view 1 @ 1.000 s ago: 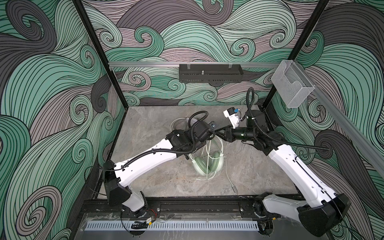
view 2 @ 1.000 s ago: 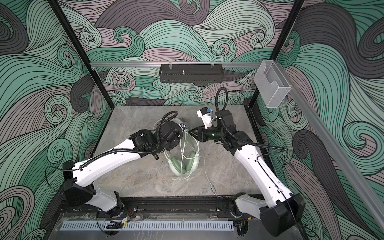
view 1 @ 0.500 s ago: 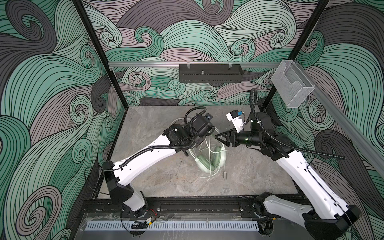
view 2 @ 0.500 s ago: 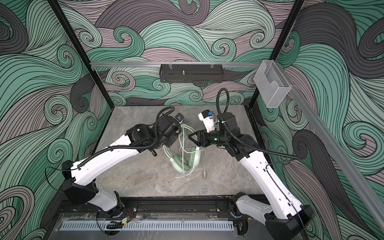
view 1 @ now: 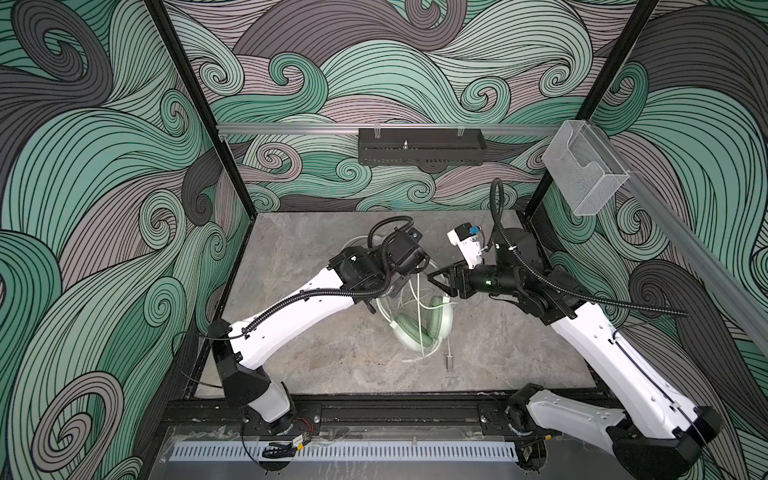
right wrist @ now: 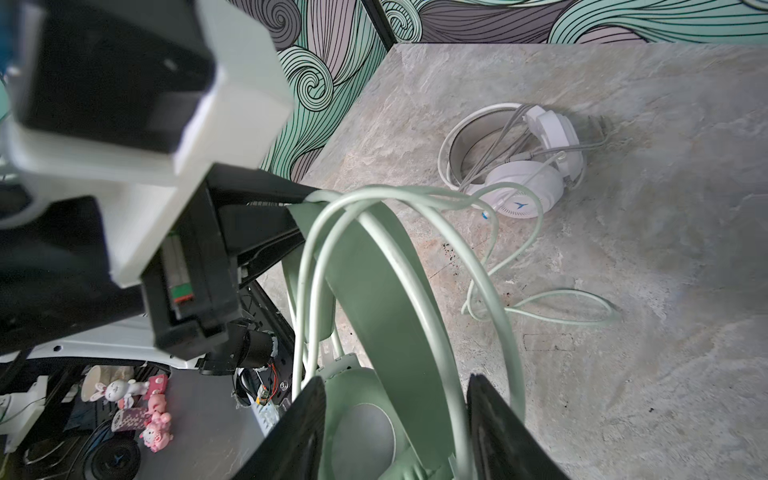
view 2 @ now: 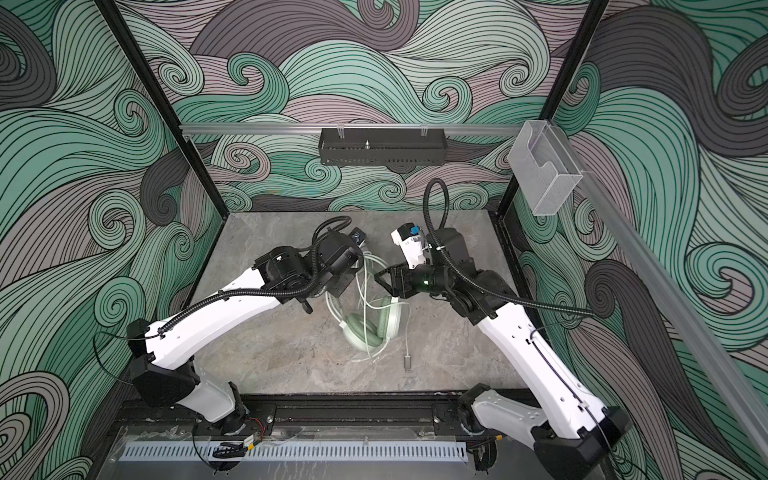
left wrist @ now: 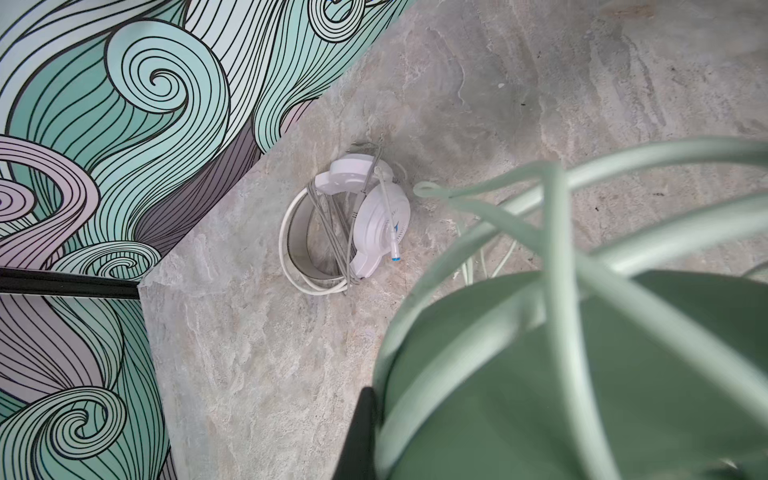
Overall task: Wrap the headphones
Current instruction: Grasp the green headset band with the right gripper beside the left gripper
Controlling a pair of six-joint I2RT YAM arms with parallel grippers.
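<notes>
Desk [view 1: 316,365] stays bare along its front edge and right side. Mint headset [view 1: 419,328] is held mid-desk, headband pinched in the left claw [right wrist: 297,208]; right claw [right wrist: 395,390] has spread wider, gripping nothing. White headset [left wrist: 353,220] lies far-left. Plug [view 1: 449,362] moved left.

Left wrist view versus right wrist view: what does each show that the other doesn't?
Only the left wrist view shows the mic boom of the white headset whole, lying across an earcup; the mint green headset is a close blur there. Only the right wrist view shows the left gripper's fingers shut on the mint headband, the right gripper's fingers open either side of it, loose mint cable looped on the table, and toys beyond the table edge. Both show the white headset, cable wrapped across its band, on the table.
</notes>
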